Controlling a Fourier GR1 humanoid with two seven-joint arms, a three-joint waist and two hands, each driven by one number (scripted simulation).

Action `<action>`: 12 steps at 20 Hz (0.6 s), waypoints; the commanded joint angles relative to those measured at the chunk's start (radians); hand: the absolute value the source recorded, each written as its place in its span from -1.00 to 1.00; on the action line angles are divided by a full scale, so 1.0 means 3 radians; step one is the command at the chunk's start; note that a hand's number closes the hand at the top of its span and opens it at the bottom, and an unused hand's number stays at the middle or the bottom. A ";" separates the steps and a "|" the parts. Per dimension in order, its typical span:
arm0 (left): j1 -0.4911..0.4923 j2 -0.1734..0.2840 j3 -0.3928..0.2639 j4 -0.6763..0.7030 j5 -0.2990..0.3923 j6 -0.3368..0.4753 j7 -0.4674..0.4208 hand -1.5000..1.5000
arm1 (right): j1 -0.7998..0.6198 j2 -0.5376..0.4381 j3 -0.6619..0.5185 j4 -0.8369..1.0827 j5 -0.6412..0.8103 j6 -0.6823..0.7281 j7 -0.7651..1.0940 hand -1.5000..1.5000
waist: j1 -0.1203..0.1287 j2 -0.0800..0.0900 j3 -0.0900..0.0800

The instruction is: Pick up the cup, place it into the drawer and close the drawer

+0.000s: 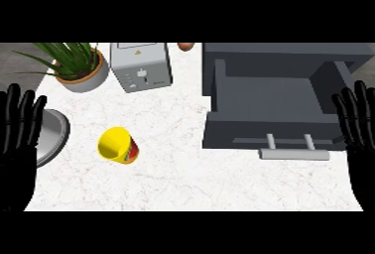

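A yellow cup [117, 145] with a red and green band stands upright on the white marble counter, left of centre, its mouth facing up. A dark grey drawer [267, 99] stands pulled open at the right, with a light grey bar handle [294, 154] on its front. My left hand [18, 134] rests open at the left edge, fingers up, well left of the cup. At the right edge my right hand [357, 124] rests open, fingers up, beside the drawer's right side. Neither hand touches anything.
A potted green plant [77, 67] stands at the back left. Next to it is a silver toaster [141, 65]. A round metal bowl [50, 136] sits partly behind my left hand. A small brown object [186, 46] shows at the back edge.
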 commanded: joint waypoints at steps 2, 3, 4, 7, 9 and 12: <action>-0.0202 0.0275 0.0028 0.0050 0.0632 -0.0596 0.0045 -1.00 | -0.0129 0.0010 0.0076 -0.0004 0.0045 0.0022 -0.0001 -1.00 | -0.0057 0.0025 0.0032; -0.0220 0.0413 0.0039 0.0188 0.0851 -0.0894 -0.0084 -1.00 | -0.0062 0.0076 0.0089 0.0029 0.0022 0.0004 -0.0116 -1.00 | -0.0079 0.0031 0.0028; -0.0270 0.0465 -0.0114 0.0208 0.0957 -0.1121 -0.0135 -1.00 | -0.0127 0.0085 0.0049 0.0027 -0.0056 0.0007 -0.0111 -1.00 | -0.0108 0.0036 0.0027; -0.0120 0.0436 -0.0348 0.0535 0.1569 -0.1444 0.0240 -1.00 | -0.0142 -0.0012 0.0301 0.0101 -0.0071 0.0228 0.0127 -1.00 | -0.0109 0.0080 0.0017; -0.0148 0.0700 -0.0129 0.0655 0.2011 -0.1738 0.0349 -1.00 | -0.0081 -0.0080 0.0195 0.0157 -0.0213 0.0328 0.0112 -1.00 | -0.0089 0.0055 0.0028; -0.0429 0.0895 0.0050 0.1172 0.2400 -0.2013 0.0404 -1.00 | -0.0434 -0.0012 0.0228 0.0357 -0.0086 0.0197 0.0289 -1.00 | -0.0066 0.0046 0.0029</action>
